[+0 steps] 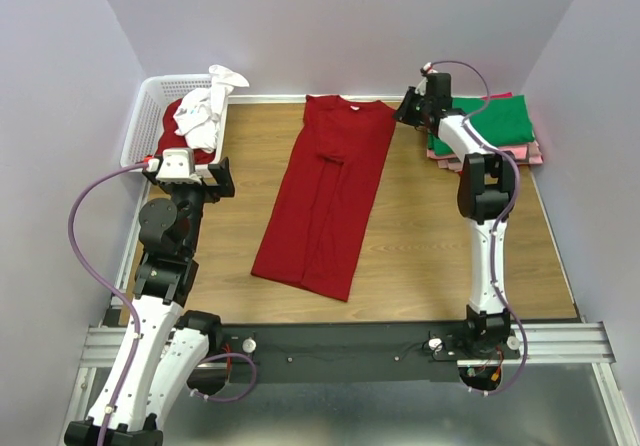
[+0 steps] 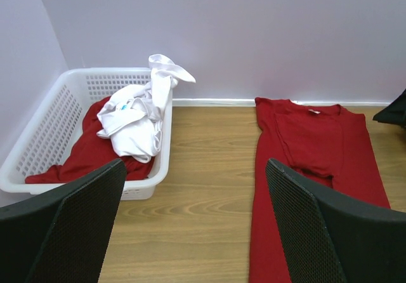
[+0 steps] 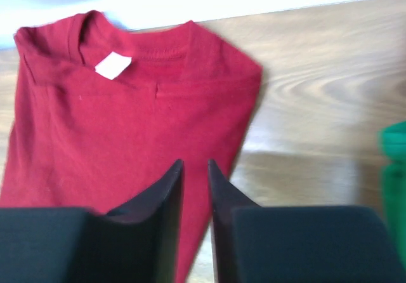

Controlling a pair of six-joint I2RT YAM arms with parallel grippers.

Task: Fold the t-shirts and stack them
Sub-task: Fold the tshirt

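One dark red t-shirt (image 1: 325, 198) lies spread, two shirts fill one basket (image 1: 140, 116), one folded stack (image 1: 492, 131) beyond.

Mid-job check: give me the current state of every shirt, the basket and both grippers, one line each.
dark red t-shirt: flat on the table, sides folded in, collar toward the wall.
white t-shirt: crumpled, draped over the basket rim.
red t-shirt: bunched in the basket.
basket: upright, holding two shirts.
green t-shirt: folded, top of the stack.
pink t-shirt: folded, under the green one.
left gripper: open, empty.
right gripper: nearly shut, empty.
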